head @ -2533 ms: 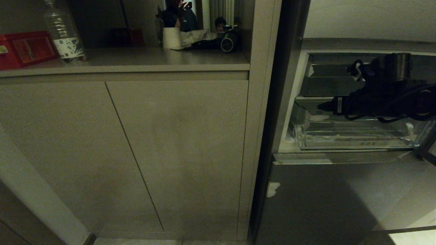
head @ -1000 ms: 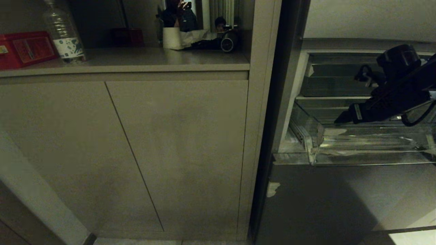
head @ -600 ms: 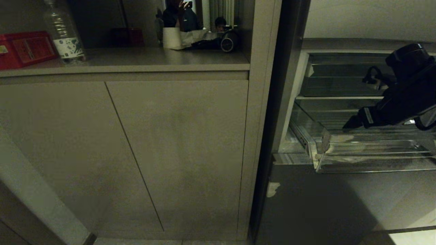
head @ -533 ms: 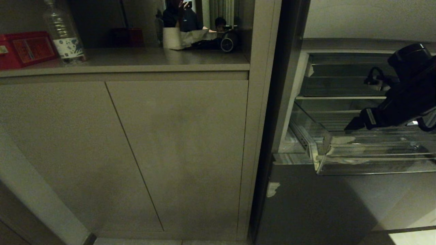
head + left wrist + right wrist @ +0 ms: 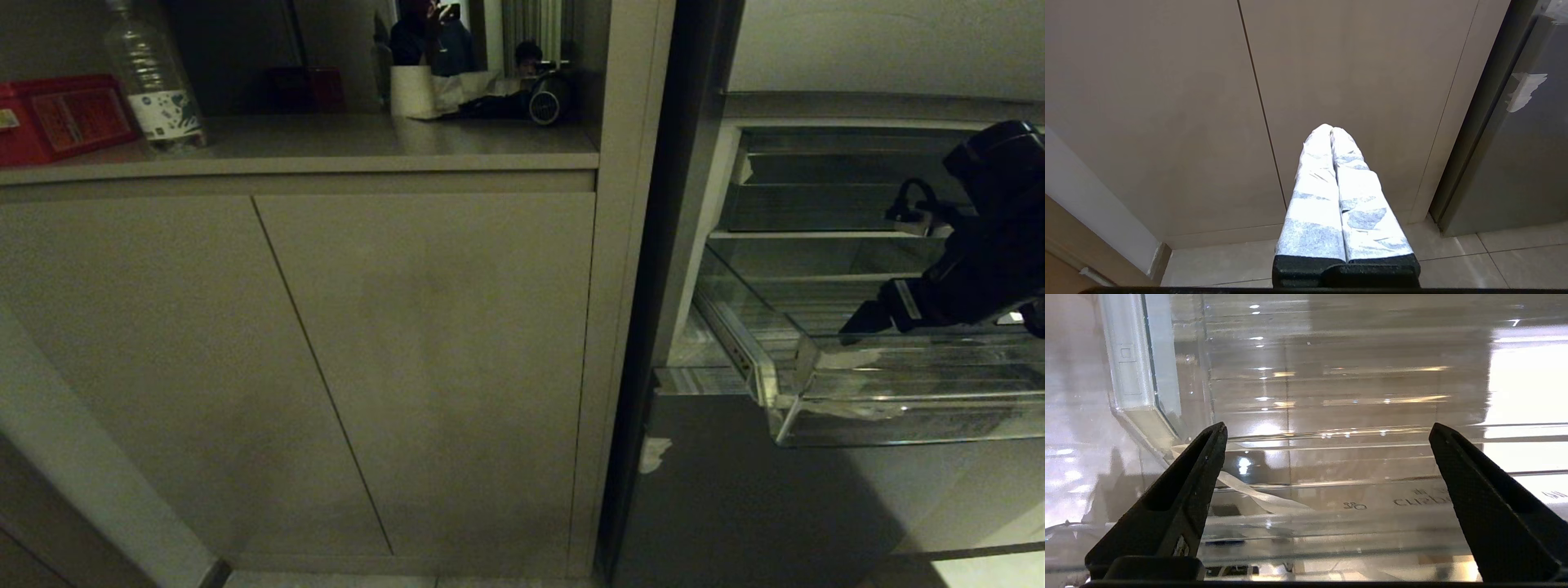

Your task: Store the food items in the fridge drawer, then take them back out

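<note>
Right gripper [image 5: 1327,437]: jaws spread wide, nothing held, poised over the near lip of the fridge drawer [image 5: 898,408], which is drawn out at the right. Step judged: drawer still being opened. Food items unseen; locating them is called for next. Left gripper [image 5: 1331,130]: closed, parked low.

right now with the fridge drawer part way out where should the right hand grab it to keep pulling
Probably the clear front lip of the fridge drawer, near its middle. That edge runs straight across the front and juts out past the fridge body, so it is the free part. Come from above and in front: the right hand is open, hanging over the drawer with one finger pointing down toward it.
</note>
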